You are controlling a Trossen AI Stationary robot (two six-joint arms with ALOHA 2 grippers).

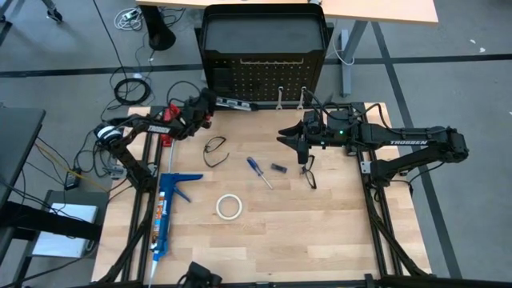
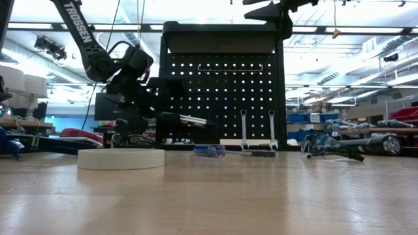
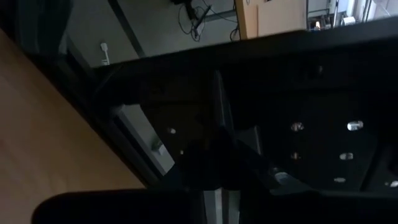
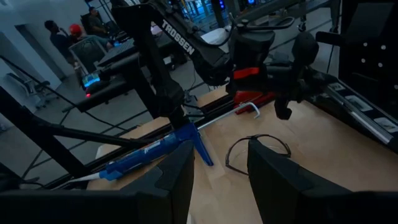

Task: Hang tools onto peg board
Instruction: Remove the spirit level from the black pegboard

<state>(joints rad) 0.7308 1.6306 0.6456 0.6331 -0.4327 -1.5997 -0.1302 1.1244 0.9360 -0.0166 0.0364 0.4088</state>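
Observation:
The black peg board (image 1: 264,76) stands upright at the table's far edge, and two silver wrenches (image 1: 279,98) (image 1: 302,98) hang on it by their upper ends. My left gripper (image 1: 210,102) is at the board's lower left, shut on a black-and-white pen-like tool (image 2: 192,119). My right gripper (image 1: 288,138) hovers open above the table's middle right, with nothing between its fingers (image 4: 221,174). Flat on the table lie the blue-handled screwdriver (image 1: 258,170), the white tape roll (image 1: 229,206) and two pairs of safety glasses (image 1: 214,150) (image 1: 308,172). My left gripper holds the pen-like tool by its left end (image 2: 175,116) between its fingers, coming nearly level from the table's left. The tool sticks out toward the table's right along the board's front (image 1: 236,103), clear of the table. The wrist view is too dark to show the pads.
A long blue caulking gun (image 1: 164,208) lies along the table's left edge, and a red-handled tool (image 1: 166,132) lies beyond it. A small dark piece (image 1: 278,168) lies beside the screwdriver. People stand in the room behind (image 4: 59,34).

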